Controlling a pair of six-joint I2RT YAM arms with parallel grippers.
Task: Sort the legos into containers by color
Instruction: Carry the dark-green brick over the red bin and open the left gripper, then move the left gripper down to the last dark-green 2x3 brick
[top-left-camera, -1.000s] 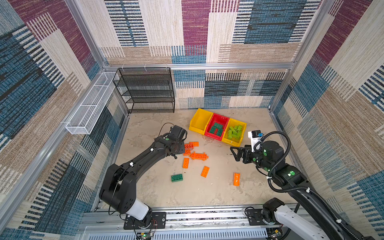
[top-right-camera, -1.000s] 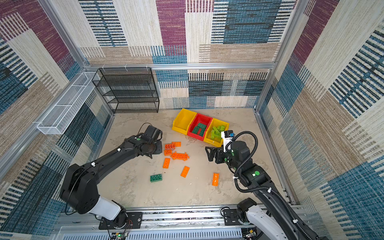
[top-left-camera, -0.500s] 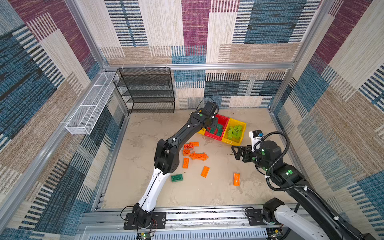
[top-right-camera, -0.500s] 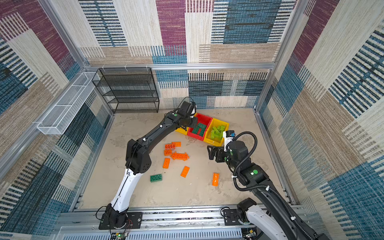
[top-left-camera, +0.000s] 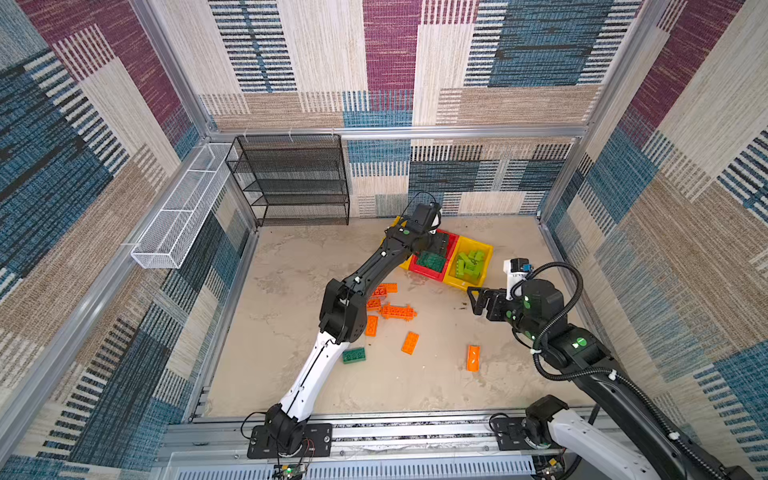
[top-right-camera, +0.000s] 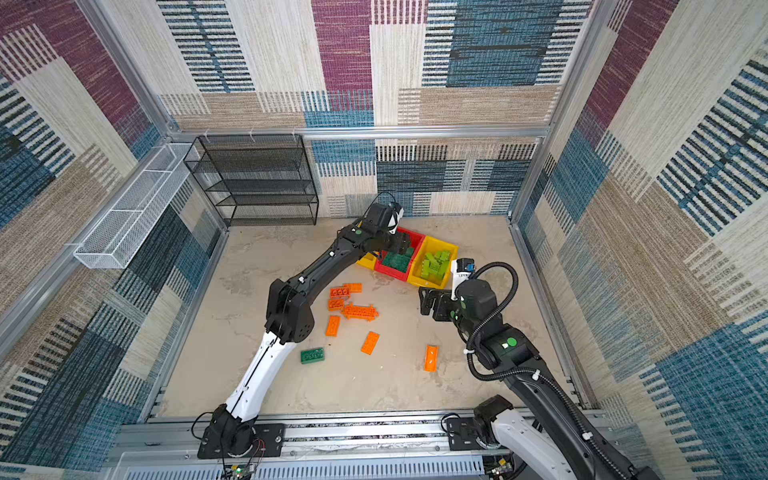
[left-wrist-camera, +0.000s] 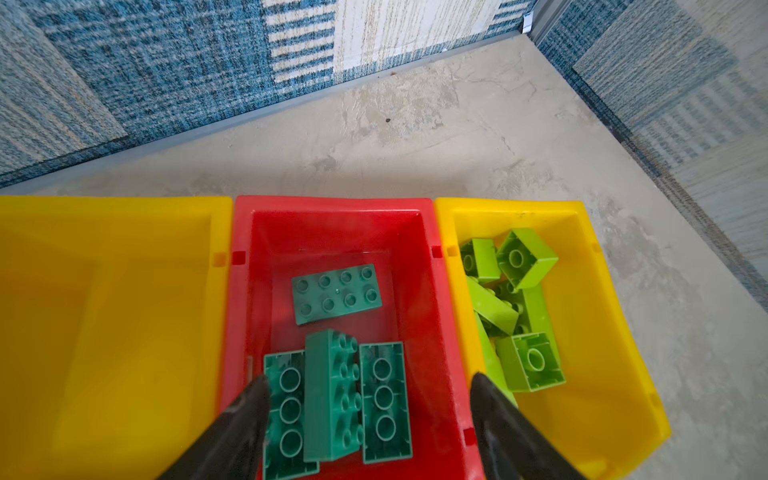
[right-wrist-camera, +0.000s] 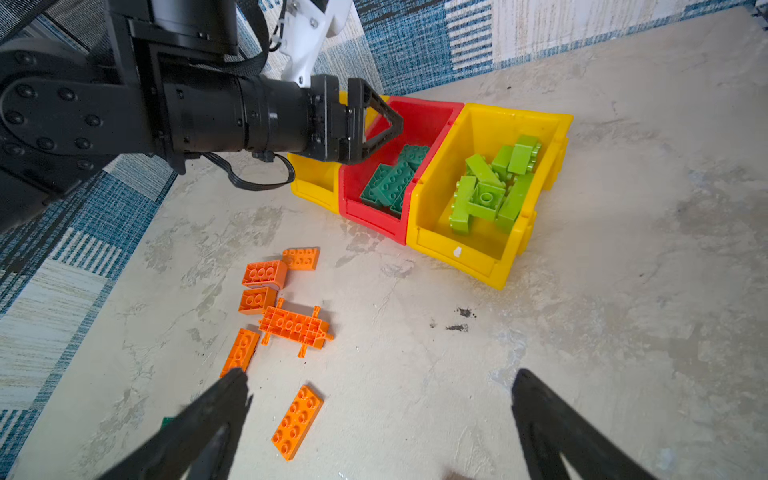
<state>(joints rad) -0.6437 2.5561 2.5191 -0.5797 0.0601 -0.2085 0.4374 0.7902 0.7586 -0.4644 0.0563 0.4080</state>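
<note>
Three joined containers stand at the back: a left yellow bin (left-wrist-camera: 104, 311) with nothing in it, a red bin (left-wrist-camera: 332, 232) (top-left-camera: 428, 272) with several dark green legos (left-wrist-camera: 336, 293), and a right yellow bin (left-wrist-camera: 602, 332) (top-left-camera: 467, 283) with lime legos (left-wrist-camera: 528, 257). My left gripper (left-wrist-camera: 368, 384) (top-left-camera: 442, 243) hangs open over the red bin, nothing between its fingers; a green brick (left-wrist-camera: 330, 395) lies on its side below. Orange legos (top-left-camera: 397, 311) (right-wrist-camera: 297, 422) and one dark green lego (top-left-camera: 353, 355) lie on the floor. My right gripper (right-wrist-camera: 380, 374) (top-left-camera: 473, 299) is open above bare floor.
A black mesh shelf rack (top-left-camera: 291, 183) stands at the back left, and a long white wire basket (top-left-camera: 183, 208) hangs on the left wall. One orange brick (top-left-camera: 473, 357) lies apart near the right arm. Fabric walls close in the left, back and right sides.
My left arm swung from beside the orange bricks to above the red bin, and its jaws went from shut to open. The right arm barely moved.
</note>
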